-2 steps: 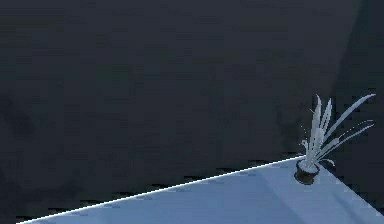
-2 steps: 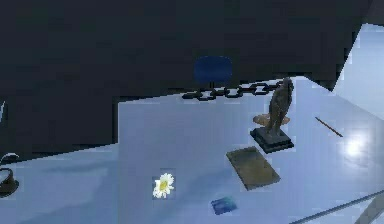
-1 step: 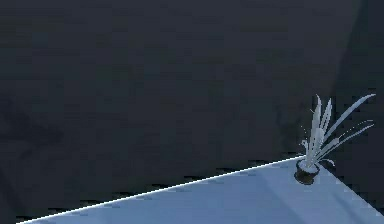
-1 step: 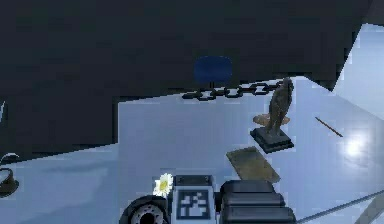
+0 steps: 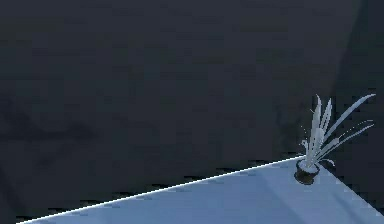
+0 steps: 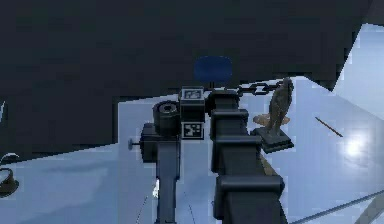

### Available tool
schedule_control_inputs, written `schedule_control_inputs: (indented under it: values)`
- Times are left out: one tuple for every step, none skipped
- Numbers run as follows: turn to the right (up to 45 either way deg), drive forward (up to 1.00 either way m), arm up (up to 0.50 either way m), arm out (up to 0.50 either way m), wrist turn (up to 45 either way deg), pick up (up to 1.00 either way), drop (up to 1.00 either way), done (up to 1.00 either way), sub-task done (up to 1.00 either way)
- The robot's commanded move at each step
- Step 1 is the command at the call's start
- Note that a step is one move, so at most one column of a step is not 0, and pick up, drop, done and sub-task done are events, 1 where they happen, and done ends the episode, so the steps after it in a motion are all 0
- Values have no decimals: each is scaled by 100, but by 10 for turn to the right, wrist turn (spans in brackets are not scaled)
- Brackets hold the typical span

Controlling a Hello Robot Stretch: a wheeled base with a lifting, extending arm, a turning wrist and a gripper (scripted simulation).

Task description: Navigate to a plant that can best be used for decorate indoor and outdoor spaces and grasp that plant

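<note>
A small plant [image 5: 325, 140] with long, thin, pale leaves stands in a dark pot near the far edge of a pale blue tabletop [image 5: 220, 200], at the forward view's right. A bit of its pot [image 6: 7, 183] shows at the arm side view's left edge. In that view the dark arm [image 6: 240, 170] rises over the tabletop to two white marker squares. Left of them is the gripper [image 6: 163, 185], its dark body and thin fingers running down toward the bottom edge. I cannot tell whether it holds anything.
A brown statue [image 6: 277, 112] on a dark base stands on the tabletop just right of the arm. A round blue thing [image 6: 212, 68] sits beyond the arm's end. A thin dark stick [image 6: 327, 126] lies further right. Dark wall lies behind the table.
</note>
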Motion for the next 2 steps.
schedule_control_inputs:
  values:
    - [0, 0, 0, 0, 450, 0, 0, 0, 0]
    - [0, 0, 0, 0, 450, 0, 0, 0, 0]
